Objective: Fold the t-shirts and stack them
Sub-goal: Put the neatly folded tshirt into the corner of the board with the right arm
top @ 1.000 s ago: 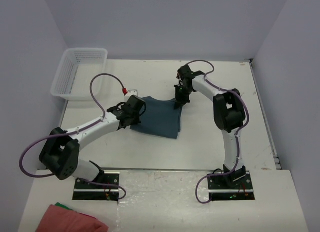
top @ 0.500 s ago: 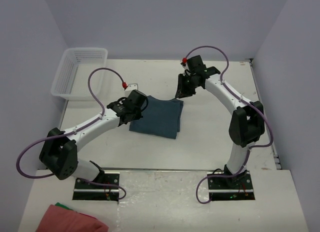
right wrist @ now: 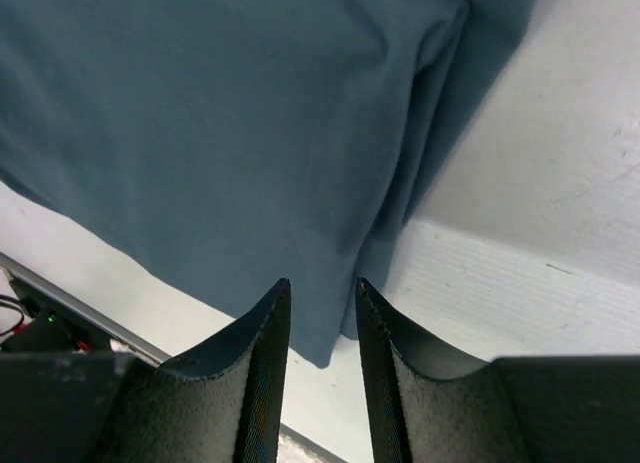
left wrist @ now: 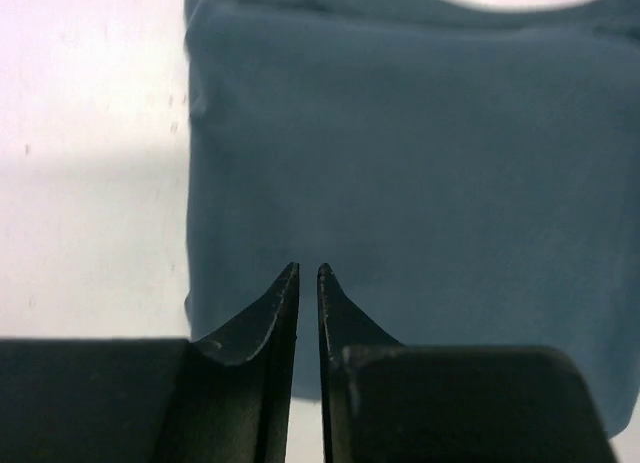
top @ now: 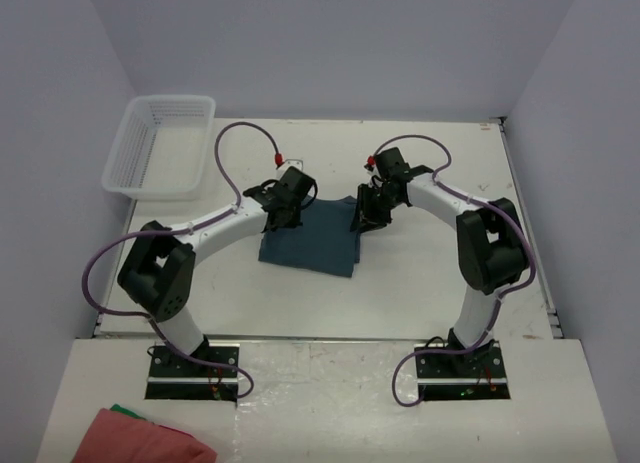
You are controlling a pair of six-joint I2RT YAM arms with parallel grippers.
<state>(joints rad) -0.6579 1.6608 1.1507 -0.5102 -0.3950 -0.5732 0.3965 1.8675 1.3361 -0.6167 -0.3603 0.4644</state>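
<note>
Dark teal-blue short-sleeved t-shirt (top: 312, 248) lies mid-table, between the two arms, as a flat folded rectangle on the white table (top: 430, 283). A second ago its far right part was pulled up to the right gripper. That flap is down now and the outline is squarer.

Left gripper (top: 282, 215) has swung in from the shirt's left edge to its far left corner, and the elbow has moved in towards the middle. In the wrist view the left gripper (left wrist: 308, 273) has its fingers a thin slit apart with nothing between them, over the teal fabric (left wrist: 400, 163).

Right gripper (top: 366, 217) had pulled back towards the far side half a second ago and is now back at the shirt's far right corner. In its wrist view the right gripper (right wrist: 320, 288) has its fingers clearly parted with nothing in them, above the shirt's layered edge (right wrist: 200, 133).

The white plastic mesh basket (top: 125, 168) at far left and the pink-red cloth with a green edge (top: 140, 438) at the near left have not moved.
</note>
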